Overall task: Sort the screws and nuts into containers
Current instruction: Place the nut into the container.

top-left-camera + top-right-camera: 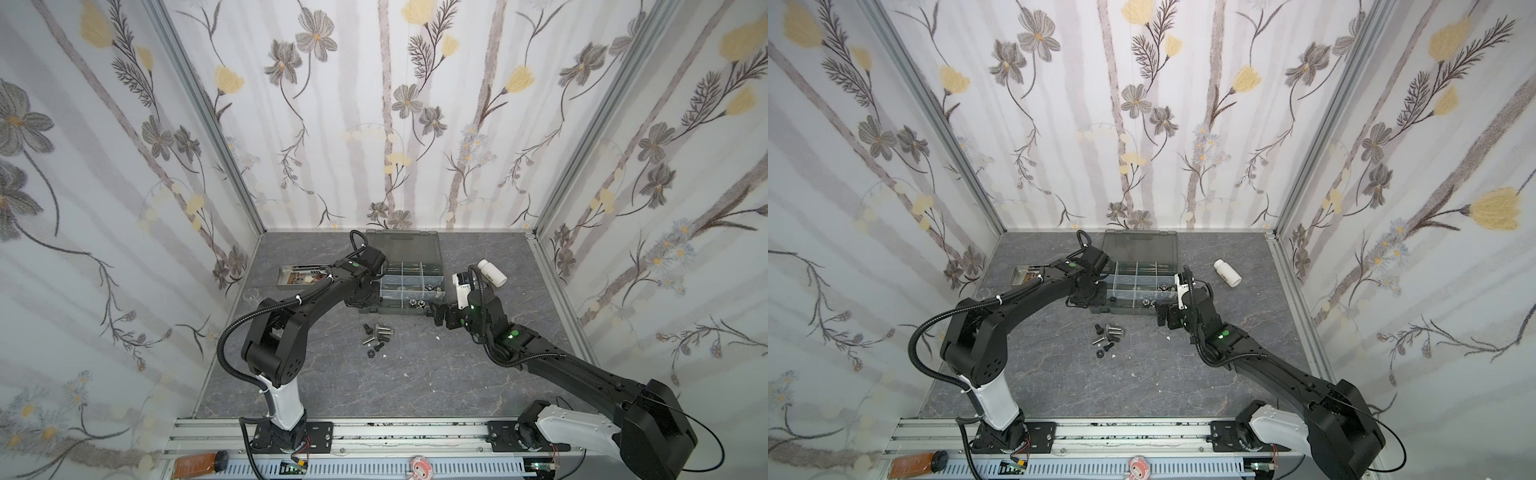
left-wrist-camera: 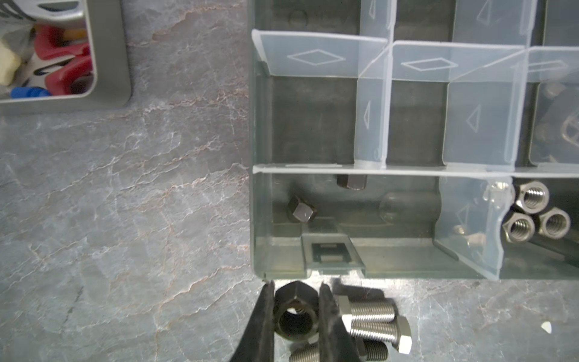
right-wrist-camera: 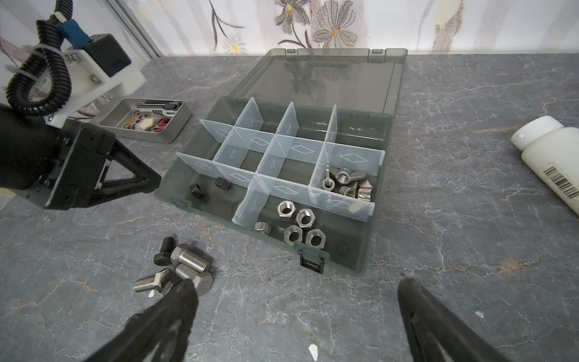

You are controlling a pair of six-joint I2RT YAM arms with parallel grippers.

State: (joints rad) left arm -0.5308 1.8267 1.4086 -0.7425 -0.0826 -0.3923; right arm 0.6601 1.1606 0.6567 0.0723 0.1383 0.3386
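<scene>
Above the box's near-left corner: left pincer [image 2: 297, 286], nearly closed, clamped on a black hex nut [image 2: 294, 316] by its flats, raised off the desk [image 1: 415, 374].
Held nut's axis: bore turned toward the wrist camera, roughly in line with the fingers.
Target, by judgement: near-left compartment [image 2: 360, 225] of the organizer box [image 3: 366, 250], with two black nuts [image 2: 301, 210] lying in it.
Bearing that counts: about 3 o'clock from the held nut as read in both top views, just beside and lower; long axis of that compartment running 9 to 3 o'clock, so room to spare sideways, less front to back.
Nearer arm: left, by far.
Right pincer [image 3: 296, 279]: spread wide, empty, hovering near the box's near-right corner.
Loose screws [image 1: 376, 338]: small heap on the desk at 6 o'clock of the box, about 8 o'clock from the right pincer.
Next move, by judgement: short carry past the wall, then release.
Risk: nut striking the wall rim and bouncing out.
</scene>
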